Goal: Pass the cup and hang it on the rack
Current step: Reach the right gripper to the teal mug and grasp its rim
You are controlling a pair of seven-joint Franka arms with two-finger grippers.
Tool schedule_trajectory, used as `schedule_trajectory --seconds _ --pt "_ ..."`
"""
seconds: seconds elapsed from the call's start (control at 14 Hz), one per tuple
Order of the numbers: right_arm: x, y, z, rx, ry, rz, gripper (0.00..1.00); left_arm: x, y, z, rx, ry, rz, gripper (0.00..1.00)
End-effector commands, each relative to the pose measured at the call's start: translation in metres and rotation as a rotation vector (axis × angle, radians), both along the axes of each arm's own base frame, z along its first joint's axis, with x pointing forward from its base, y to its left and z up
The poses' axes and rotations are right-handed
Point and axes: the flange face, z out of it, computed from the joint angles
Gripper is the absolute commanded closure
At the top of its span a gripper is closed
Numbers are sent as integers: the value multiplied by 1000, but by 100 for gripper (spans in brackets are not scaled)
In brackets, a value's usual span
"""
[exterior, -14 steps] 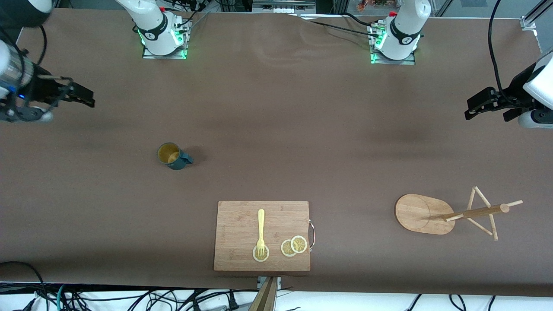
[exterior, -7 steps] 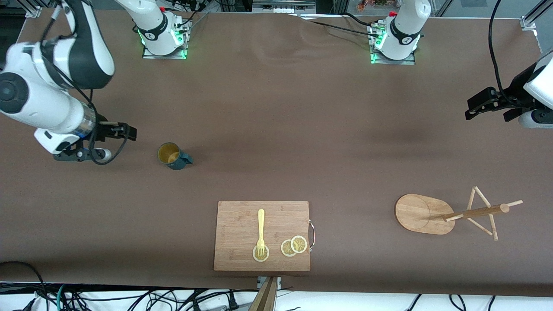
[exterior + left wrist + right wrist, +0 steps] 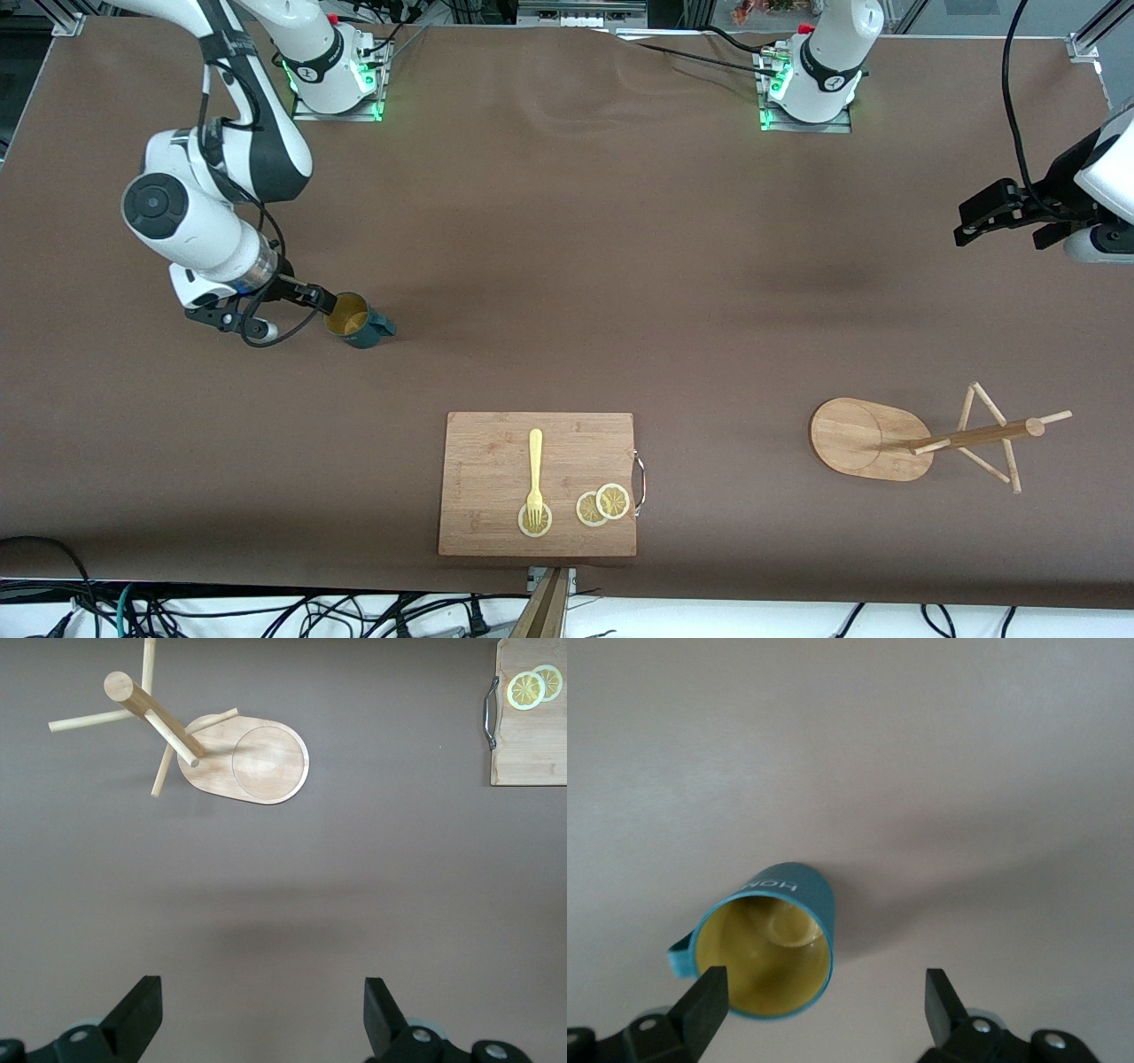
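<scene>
Right gripper [image 3: 321,301] is still coming down at the right arm's end of the table, tips a bit above the rim of the small dark teal-blue cup w/ mustard-yellow inside [image 3: 353,320]. Fingers spread wide per the right wrist view, nothing between them; one black fingertip [image 3: 707,997] sits over the cup's rim edge, the other well off to the side over bare cloth. Cup [image 3: 769,943] stands upright on the brown table cover [image 3: 567,266], mouth up, handle pointing toward the table's middle and a bit toward the front camera. Not gripped, as far as the frames show.

Mid-table, near the front edge: rectangular bamboo cutting board w/ metal handle [image 3: 496,461]. On it a pale yellow plastic fork [image 3: 535,474], tines resting on one lemon slice [image 3: 535,521]; two more overlapping lemon slices [image 3: 603,505] beside it, toward the board's handle end.

On toward the left arm's end: light bamboo mug-tree rack [image 3: 886,439], oval flat base on the cloth, central post up w/ thin angled pegs. Nothing hanging on it. Rack well apart from the cup, almost half the table width between them.

Left gripper [image 3: 979,215] hangs in the air over bare cloth at the left arm's end, arm waiting. Left wrist view: fingers [image 3: 137,1014] spread apart, empty, w/ rack base [image 3: 252,762] and the board's handle corner in sight.
</scene>
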Motion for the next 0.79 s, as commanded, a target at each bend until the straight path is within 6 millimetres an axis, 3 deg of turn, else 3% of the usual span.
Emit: schedule_trajectory --seconds 0.0,0.14,0.29,0.36,0.5,0.57,0.72 --pt "-14 11 -24 10 -7 -36 2 2 2 8 9 -6 -21 0" --pt "-23 13 -39 9 -3 -44 2 3 2 7 9 -5 -21 0" --pt "-22 15 -46 13 -16 -42 16 3 3 7 9 -3 -19 0" --pt "-20 15 -50 16 -25 -44 32 3 3 7 9 -3 -19 0" --pt "-18 14 -54 19 -35 -46 74 2 4 8 9 -5 -19 0" --pt "-17 14 -53 20 -37 -47 87 2 3 8 9 -5 -19 0" --pt "-16 14 -53 19 -38 -46 100 2 2 7 9 -3 -21 0"
